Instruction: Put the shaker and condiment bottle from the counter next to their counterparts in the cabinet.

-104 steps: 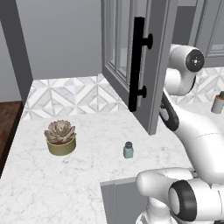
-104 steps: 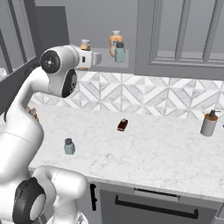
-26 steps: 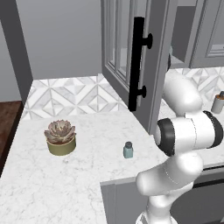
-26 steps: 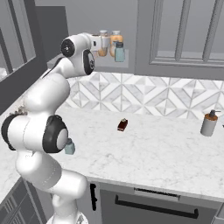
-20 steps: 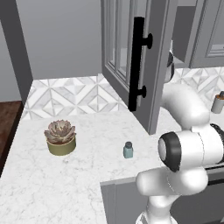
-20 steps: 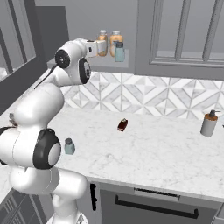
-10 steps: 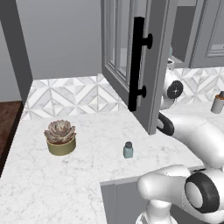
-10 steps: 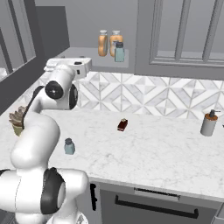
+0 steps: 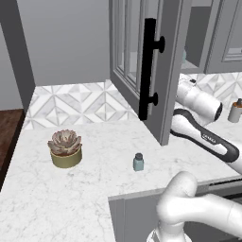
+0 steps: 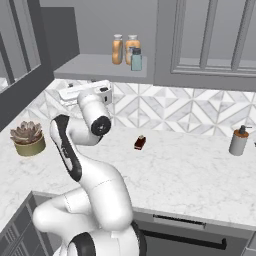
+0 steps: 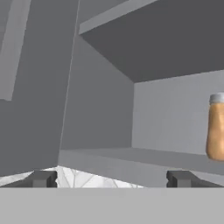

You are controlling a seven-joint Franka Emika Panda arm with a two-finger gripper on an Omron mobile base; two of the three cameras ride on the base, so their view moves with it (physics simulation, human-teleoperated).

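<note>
Left base view: the shaker (image 9: 138,161) stands upright on the table (image 9: 94,189), well below and left of the end effector (image 11: 111,179); its fingers spread wide and empty, it faces the cabinet (image 10: 107,67) shelf where an orange bottle (image 11: 216,127) stands.

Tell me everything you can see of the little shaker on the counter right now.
The shaker is a tiny pale teal-grey jar with a dark cap, standing upright and alone on the white marble counter, a little way in from the front edge. It looks like glass or plastic. Nothing touches it except the counter. A potted succulent sits well off to one side, and the open cabinet door hangs above and behind it.
</note>
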